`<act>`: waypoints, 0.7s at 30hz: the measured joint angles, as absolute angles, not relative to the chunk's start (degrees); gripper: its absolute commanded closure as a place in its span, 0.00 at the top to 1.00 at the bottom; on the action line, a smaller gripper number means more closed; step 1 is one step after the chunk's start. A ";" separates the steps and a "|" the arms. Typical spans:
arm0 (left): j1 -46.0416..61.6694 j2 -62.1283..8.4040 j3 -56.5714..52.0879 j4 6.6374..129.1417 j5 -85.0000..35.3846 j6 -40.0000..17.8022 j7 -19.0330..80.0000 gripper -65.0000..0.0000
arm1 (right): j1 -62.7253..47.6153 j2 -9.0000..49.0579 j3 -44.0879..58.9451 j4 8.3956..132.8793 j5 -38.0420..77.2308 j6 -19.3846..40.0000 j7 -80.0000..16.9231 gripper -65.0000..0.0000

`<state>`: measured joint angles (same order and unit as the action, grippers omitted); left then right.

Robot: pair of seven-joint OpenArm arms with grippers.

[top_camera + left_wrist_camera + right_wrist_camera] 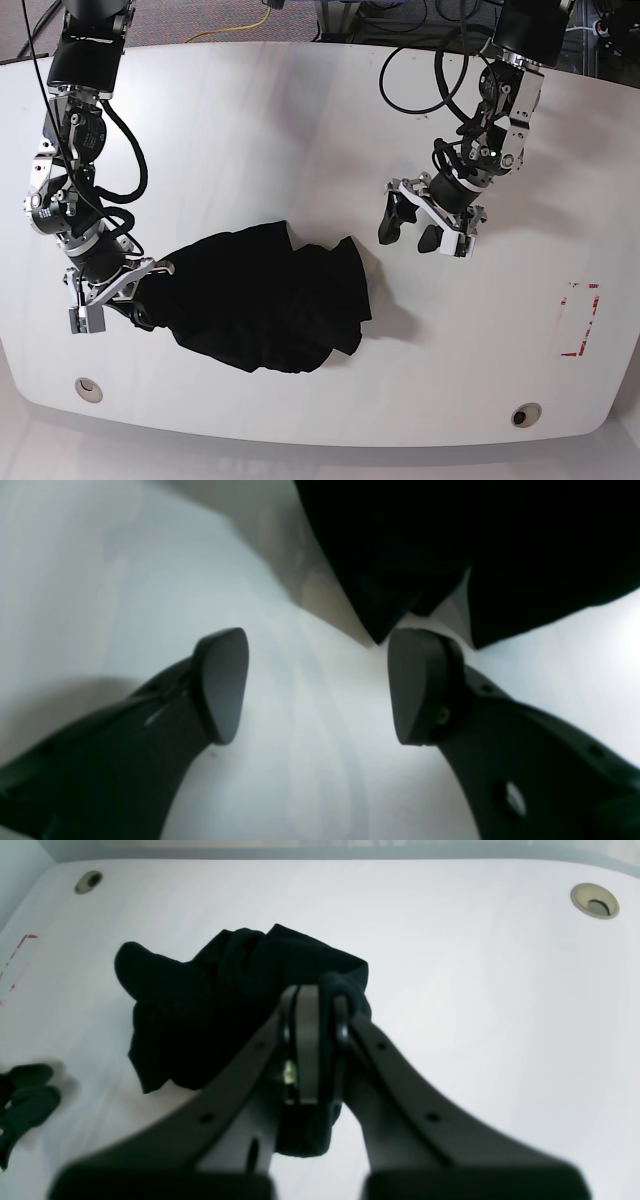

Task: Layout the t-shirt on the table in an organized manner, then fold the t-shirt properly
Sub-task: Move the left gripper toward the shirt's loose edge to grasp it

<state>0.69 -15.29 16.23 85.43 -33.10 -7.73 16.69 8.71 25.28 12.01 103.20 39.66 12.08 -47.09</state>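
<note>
The black t-shirt [270, 300] lies bunched and wrinkled on the white table [300, 120], left of centre in the base view. My right gripper [150, 292] is at its left end. In the right wrist view this gripper [320, 1000] is shut on a fold of the t-shirt [210, 1005]. My left gripper [408, 235] hovers open just right of the shirt and apart from it. The left wrist view shows its fingers [222, 685] spread wide over bare table, nothing between them, with a pointed end of the t-shirt [425, 545] just beyond the tips.
A red tape rectangle [580, 320] marks the table near its right edge. Two round grommet holes [88, 388] [525, 414] sit along the near edge. Cables lie beyond the far edge of the table.
</note>
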 measured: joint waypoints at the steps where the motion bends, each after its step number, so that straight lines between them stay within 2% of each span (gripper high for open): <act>1: 0.54 -15.27 16.23 85.43 -33.10 -7.73 16.69 0.64 | 8.64 25.26 12.01 103.24 39.75 12.10 -47.09 0.00; 10: -3.53 -11.79 16.36 85.38 -33.06 -7.84 16.84 0.64 | 7.75 25.26 12.01 103.35 39.94 12.08 -47.16 0.00; 21: -13.56 -9.67 16.14 81.52 -33.06 -7.79 16.38 0.64 | 6.22 23.83 11.94 106.61 39.81 12.03 -47.24 0.00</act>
